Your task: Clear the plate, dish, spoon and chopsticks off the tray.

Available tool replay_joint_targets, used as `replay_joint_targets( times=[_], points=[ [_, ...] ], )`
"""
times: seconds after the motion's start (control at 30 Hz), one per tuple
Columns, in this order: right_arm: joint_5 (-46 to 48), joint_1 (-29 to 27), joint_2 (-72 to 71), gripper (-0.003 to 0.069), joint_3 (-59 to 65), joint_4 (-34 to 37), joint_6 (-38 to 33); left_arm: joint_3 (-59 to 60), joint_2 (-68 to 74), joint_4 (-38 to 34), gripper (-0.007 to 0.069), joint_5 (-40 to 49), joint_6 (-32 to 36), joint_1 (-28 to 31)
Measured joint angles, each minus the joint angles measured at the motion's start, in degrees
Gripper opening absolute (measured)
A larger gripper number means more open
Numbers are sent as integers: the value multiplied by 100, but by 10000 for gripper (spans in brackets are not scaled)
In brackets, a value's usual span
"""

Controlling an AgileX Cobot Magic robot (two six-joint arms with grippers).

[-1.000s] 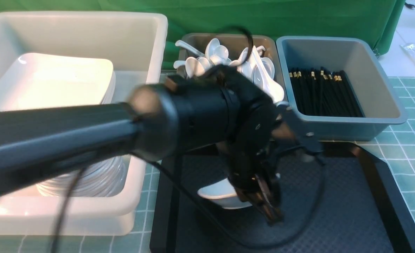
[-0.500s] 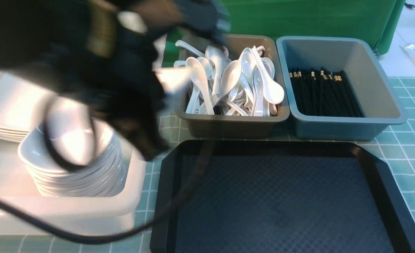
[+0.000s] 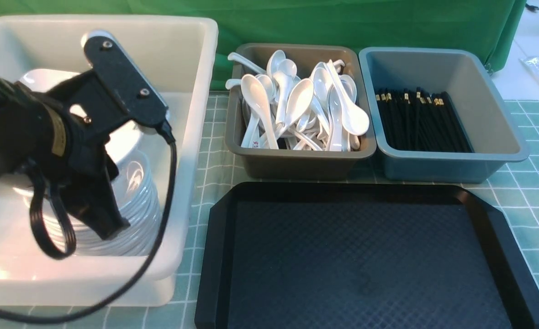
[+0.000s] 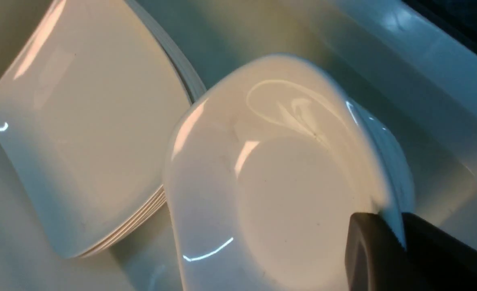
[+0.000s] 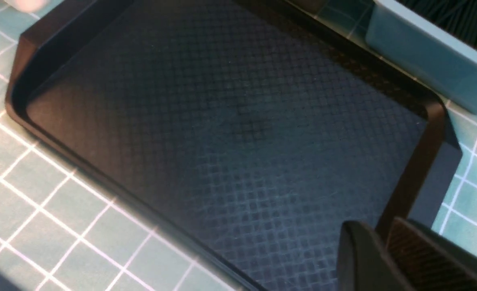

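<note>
Left gripper (image 4: 400, 242) clamps a dish (image 4: 279, 182) rim over the stacked dishes in the white tub (image 3: 196, 59), far left. Tray (image 3: 493, 214) sits near centre. Right gripper (image 5: 384, 258) hovers over the tray, jaws part open, holding nothing.

Lab mock-up of canteen – green backdrop (image 3: 342, 18), grid mat (image 3: 534, 151), sorted tableware tubs (image 3: 438, 160).

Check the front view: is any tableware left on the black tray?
No, the black tray shows only bare textured surface inside its raised rim, with no tableware on it.
</note>
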Motion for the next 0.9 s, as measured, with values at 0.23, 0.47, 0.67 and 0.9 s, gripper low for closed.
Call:
replay_joint_targets(
  times=[0.23, 0.47, 0.67, 0.9],
  points=[
    [-11, 0, 0, 142, 0, 178, -6, 111, 239, -358, 121, -241, 148, 435],
    [-11, 0, 0, 142, 0, 232, -11, 105, 200, -857, 366, -145, 131, 435],
    [-11, 0, 0, 148, 0, 232, -17, -19, -560, -2447, 450, -397, 62, 435],
    [-24, 0, 0, 161, 0, 239, 255, 1383, -2612, -4831, 92, -2625, 1381, 435]
  ],
)
